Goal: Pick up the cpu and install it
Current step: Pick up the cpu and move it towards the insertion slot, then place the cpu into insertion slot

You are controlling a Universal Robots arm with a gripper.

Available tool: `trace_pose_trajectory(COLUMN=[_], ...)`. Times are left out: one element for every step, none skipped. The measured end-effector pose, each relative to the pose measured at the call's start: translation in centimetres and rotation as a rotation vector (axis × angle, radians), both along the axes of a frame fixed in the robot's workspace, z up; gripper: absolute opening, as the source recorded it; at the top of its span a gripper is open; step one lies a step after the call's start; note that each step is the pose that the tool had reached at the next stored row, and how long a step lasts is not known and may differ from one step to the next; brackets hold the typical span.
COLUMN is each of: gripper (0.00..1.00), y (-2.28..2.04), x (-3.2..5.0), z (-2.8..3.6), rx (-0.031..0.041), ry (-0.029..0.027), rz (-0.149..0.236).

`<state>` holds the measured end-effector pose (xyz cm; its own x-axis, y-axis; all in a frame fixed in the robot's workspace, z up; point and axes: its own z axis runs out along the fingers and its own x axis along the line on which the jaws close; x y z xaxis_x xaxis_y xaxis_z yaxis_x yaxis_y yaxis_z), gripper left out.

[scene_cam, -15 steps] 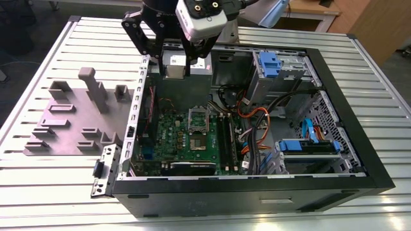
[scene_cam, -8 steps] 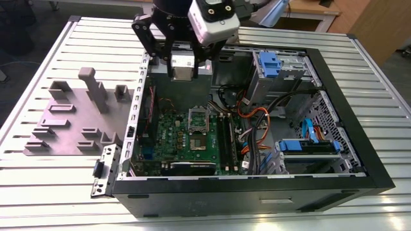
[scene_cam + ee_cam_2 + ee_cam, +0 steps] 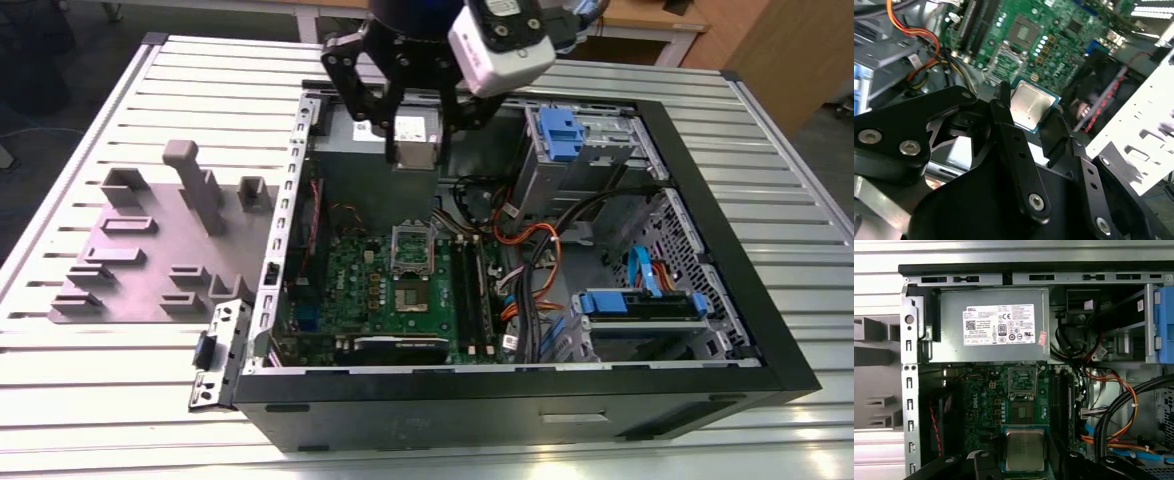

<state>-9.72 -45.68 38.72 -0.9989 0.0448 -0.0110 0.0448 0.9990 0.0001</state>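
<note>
The cpu is a small silver-grey square chip, held in the air above the rear half of the open computer case. My gripper is shut on it, one black finger on each side. In both wrist views the cpu sits between the black fingers, flat face showing. Below it lies the green motherboard with its open socket and the raised load plate. The cpu hangs apart from the socket, well above it.
A grey power supply fills the case's rear. Orange and black cables and blue drive brackets crowd the exterior view's right side. A grey-purple moulded plate with upright blocks lies outside the case on the slatted table.
</note>
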Motion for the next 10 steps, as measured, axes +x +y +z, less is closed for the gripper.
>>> trace_pose_trajectory(gripper=[0.47,0.47,0.47,0.47,0.47,0.47,0.47,0.47,0.47,0.47], y=[0.00,0.00,0.00,0.00,0.00,0.00,-0.01,-0.01,0.00,0.00], x=[0.37,0.76,1.11,1.43,1.68,1.83,1.86,1.86,1.91,1.95], z=[-0.01,-0.01,-0.02,-0.02,-0.02,-0.03,-0.03,-0.03,-0.03,-0.03], rx=[-0.0001,0.0000,0.0000,-0.0001,-0.0001,0.0000,0.0000,-0.0001,-0.0001,-0.0002], ry=[0.0000,0.0000,0.0000,0.0000,0.0000,0.0000,0.0000,0.0000,0.0000,0.0000], rz=[0.000,0.000,0.000,-0.001,-0.001,-0.001,-0.001,-0.001,-0.001,-0.001])
